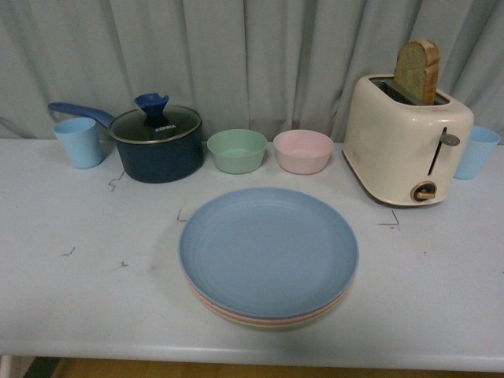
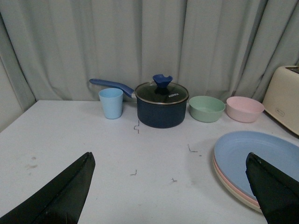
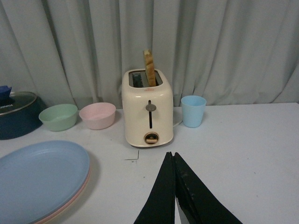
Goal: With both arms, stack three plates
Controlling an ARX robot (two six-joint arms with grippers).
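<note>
Black left gripper point(image 2: 170, 196) wide open, empty; right gripper point(image 3: 174, 161) closed, empty.

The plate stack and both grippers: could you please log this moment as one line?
stack: blue plate atop pink plate, beige plate lowest | left gripper: open, empty | right gripper: shut, empty

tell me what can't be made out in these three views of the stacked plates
- Lower plates: in every view the round matte blue plate covers them; only thin pink and beige rim edges show.
- Blue plate: cut off by the picture's edge in both wrist views.
- Inside the dark blue lidded saucepan: its lid hides any contents.
- Both arms: absent from the front view; wrist views show only the open left pincer and shut right pincer.
</note>
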